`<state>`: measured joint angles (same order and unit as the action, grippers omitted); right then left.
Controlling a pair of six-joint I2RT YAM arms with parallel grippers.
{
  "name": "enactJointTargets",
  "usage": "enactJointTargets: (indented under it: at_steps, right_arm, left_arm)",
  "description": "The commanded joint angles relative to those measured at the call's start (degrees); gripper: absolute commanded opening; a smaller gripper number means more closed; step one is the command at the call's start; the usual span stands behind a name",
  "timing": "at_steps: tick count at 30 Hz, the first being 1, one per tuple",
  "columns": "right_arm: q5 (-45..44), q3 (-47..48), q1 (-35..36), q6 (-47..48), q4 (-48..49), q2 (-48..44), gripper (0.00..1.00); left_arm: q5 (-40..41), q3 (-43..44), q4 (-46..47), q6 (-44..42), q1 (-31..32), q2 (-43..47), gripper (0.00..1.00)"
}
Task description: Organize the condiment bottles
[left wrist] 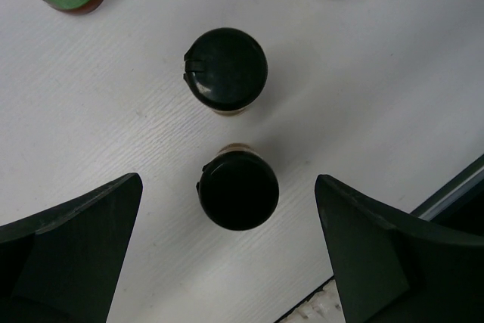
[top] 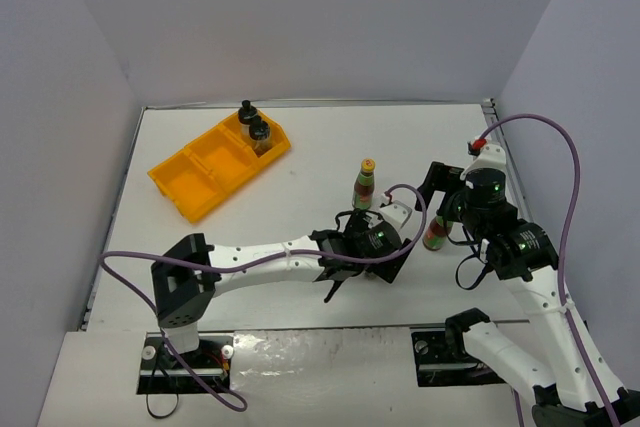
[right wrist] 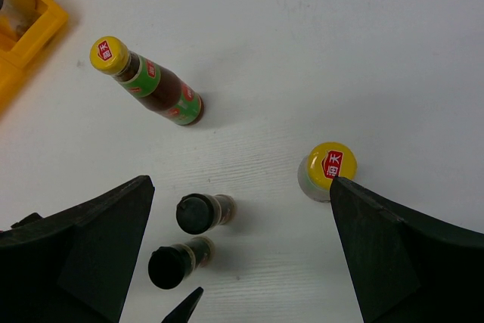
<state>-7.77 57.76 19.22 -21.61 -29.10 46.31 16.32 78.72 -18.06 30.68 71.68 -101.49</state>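
Spice jars (left wrist: 239,190), two, black-capped: upright, close together but apart, mid-bench toward the near edge. The left gripper (left wrist: 227,178) hangs over one of them, jaws released wide and straddling it without contact. Likely light, rigid, smooth-sided and easily toppled. Best taken squarely across the cap or just under it, clear of the neighbour.
Sauce bottles (right wrist: 147,81), two, yellow-capped: upright near the jars. One stands just beside the right gripper (right wrist: 240,180), whose jaws are released and hold nothing.
Wide jars (top: 255,127), two: in the end compartment of the tray (top: 190,182), far left corner.
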Motion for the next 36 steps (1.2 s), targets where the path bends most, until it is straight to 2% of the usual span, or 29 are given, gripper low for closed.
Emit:
enactJointTargets:
  at_steps: [1,10,15,26,32,36]
  right_arm:
    - [-1.83,0.48,0.46,0.01,1.80,-0.60,1.00]
    - [-2.39,0.85,0.46,0.41,1.34,-0.76,1.00]
    - [-2.69,0.39,0.52,0.51,1.24,-0.87,1.00]
    - [-2.69,0.65,0.50,0.42,1.29,-0.64,1.00]
    - [-2.86,0.69,0.46,0.42,1.25,-0.60,1.00]
    - [-2.92,0.60,0.46,0.42,1.24,-0.52,1.00]
  left_arm:
    - [-0.61,4.53,3.39,0.67,0.30,-1.12,0.95]
    - [0.53,4.19,3.46,1.39,0.30,-2.24,0.94]
    - [0.97,3.55,3.29,1.67,0.25,-1.96,0.90]
    - [2.01,3.01,2.33,1.95,0.25,-2.66,0.69]
    - [2.05,1.74,2.48,2.68,0.29,-2.42,0.64]
    - [2.11,0.56,2.50,3.22,0.21,-2.10,0.57]
